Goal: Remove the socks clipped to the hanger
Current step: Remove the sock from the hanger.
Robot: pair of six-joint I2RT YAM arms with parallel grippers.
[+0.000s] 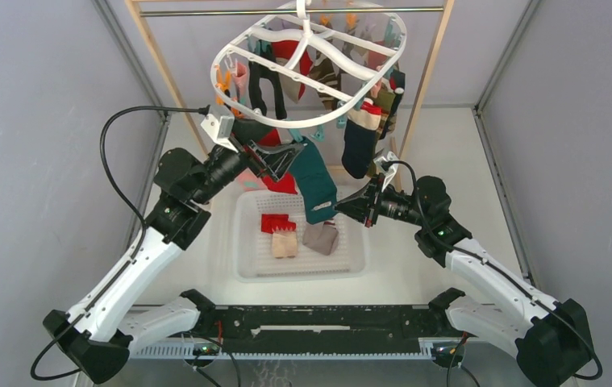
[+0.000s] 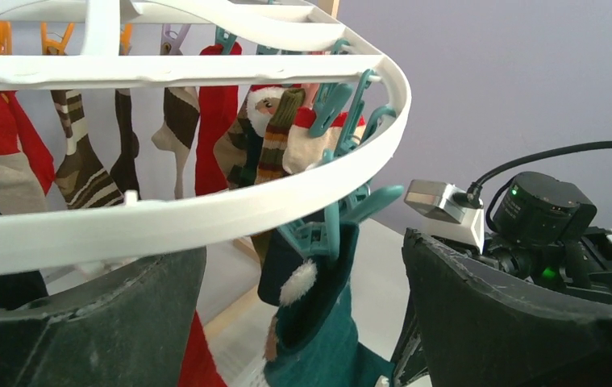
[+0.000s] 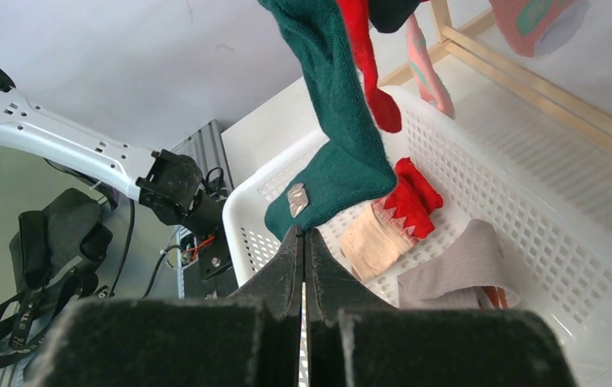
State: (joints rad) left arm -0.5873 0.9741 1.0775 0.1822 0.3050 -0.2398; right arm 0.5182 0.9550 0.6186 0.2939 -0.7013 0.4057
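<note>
While left fingers (image 2: pixel 488 322) gape under hanger (image 2: pixel 165 222), right fingers (image 3: pixel 286 274) shut.

Your left gripper (image 1: pixel 276 160) is held high with its jaws wide apart, while your right gripper (image 1: pixel 343 207) points inward, jaws pressed together.

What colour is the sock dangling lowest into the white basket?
Dark teal-green; the sock shows best in the right wrist view.

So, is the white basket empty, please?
Not empty: a red sock, a peach sock and a grey sock lie in the basket.
</note>
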